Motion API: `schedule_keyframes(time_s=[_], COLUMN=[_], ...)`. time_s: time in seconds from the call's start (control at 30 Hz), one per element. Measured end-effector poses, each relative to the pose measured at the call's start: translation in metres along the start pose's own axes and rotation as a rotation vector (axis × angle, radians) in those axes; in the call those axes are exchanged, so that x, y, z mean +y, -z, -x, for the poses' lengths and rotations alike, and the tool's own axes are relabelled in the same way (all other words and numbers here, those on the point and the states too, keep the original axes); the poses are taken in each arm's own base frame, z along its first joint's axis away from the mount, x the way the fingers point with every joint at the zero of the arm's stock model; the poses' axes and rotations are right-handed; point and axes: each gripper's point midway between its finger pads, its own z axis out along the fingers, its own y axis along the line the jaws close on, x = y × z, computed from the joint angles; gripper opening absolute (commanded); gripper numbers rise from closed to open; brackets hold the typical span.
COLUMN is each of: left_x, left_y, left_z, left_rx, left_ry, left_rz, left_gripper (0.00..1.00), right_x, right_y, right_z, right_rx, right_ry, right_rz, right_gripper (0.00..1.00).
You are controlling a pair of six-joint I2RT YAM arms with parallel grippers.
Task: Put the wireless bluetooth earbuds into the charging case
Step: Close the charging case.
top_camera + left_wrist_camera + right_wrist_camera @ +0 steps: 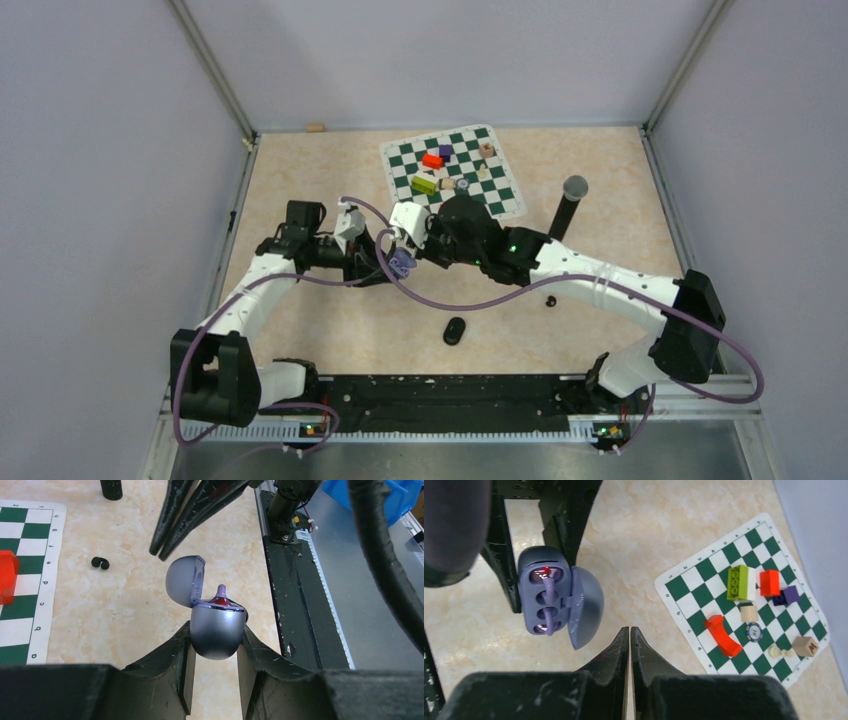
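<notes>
The left tool (215, 631) is clenched on the lower shell of the pale purple case (527, 605), holding it off the table (125, 610) with the lid (586, 605) swung open to one side. Two purple buds (547, 582) lie in its wells, stems showing and a small red light glowing by one. In the left wrist view one stem stands above the rim, so it may not be fully seated, though that is hard to tell. The right tool (629, 630) is clenched on nothing, its tips pinched together just beside the open lid without touching it. The step in hand looks like pressing the buds home or tipping the lid shut. To do it well, the pinched tips should serve as a blunt finger: meet the lid's outer dome, push it slowly over the hinge, and let the left tool brace the shell so it does not twist out. Closing onto a raised stem could jam the lid. A black bud (100, 563) lies on the table, well apart, not yet put in a case.
</notes>
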Motion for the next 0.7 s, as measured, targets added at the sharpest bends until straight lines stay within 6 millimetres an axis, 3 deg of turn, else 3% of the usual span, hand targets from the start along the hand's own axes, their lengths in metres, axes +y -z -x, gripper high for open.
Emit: schedule_keyframes(time_s=[0.3,0.53,0.7], left_x=[-0.003,0.001,0.009], left_y=[0.0,0.001,0.001], left_z=[-0.003,-0.005,-0.003], left_rx=[0.005,0.017,0.024], left_ry=[0.017,0.01,-0.004], left_rz=[-0.003,0.011,0.034], left_gripper=[0.0,0.0,0.0], right_x=[0.029,0.064,0.057], right_y=[0.002,0.018,0.031], right_z=[0.002,0.01,0.017], right_rx=[-0.036,-0.08,-0.101], right_ry=[-0.027,-0.042,-0.033], right_rz=[0.179,0.378,0.347], right_gripper=[0.03,0.04,0.12])
